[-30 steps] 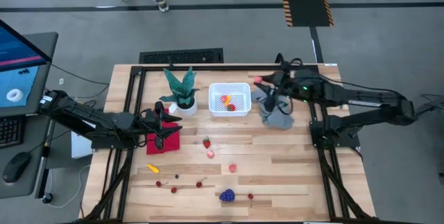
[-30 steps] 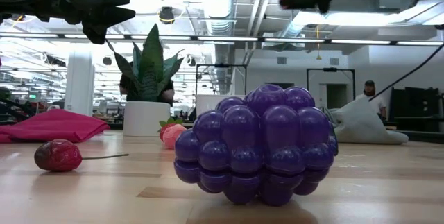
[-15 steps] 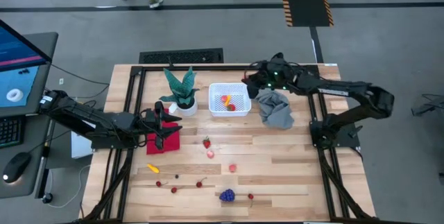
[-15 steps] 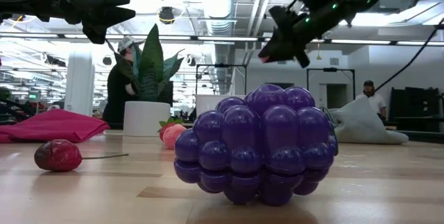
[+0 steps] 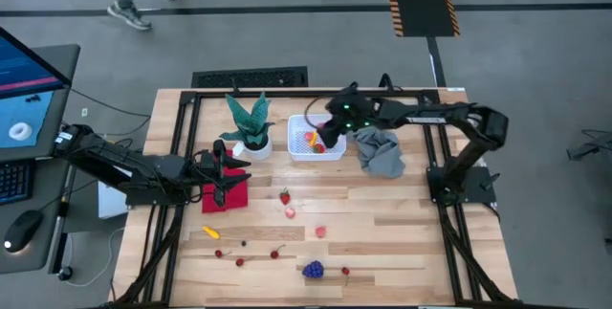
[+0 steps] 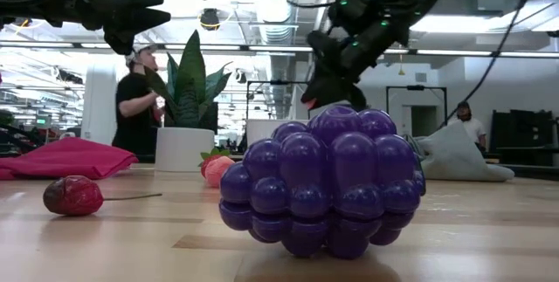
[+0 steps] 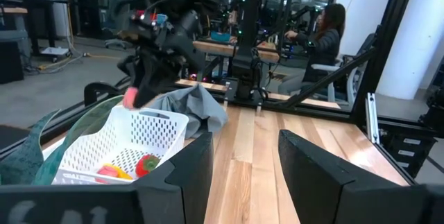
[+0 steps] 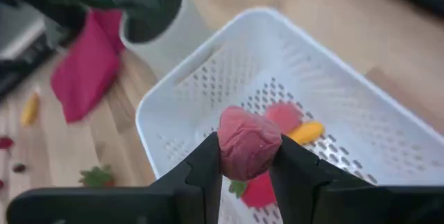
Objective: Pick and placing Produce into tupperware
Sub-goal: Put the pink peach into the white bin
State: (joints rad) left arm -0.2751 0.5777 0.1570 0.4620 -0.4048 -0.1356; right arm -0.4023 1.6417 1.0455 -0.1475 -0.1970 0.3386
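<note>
Right claw (image 8: 247, 175) grips a pink ball (image 8: 249, 143) above the tupperware (image 8: 208, 78).

glossy plastic grape bunch (image 6: 323, 182); pale matt wood table (image 5: 402, 232).

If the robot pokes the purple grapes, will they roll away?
Probably only a little. The purple grape bunch is lumpy, made of many round bumps, and sits on several of them on the flat wooden table, so it would likely wobble or scoot rather than roll far. It looks like shiny plastic, so it may be light and slippery to grab.
</note>
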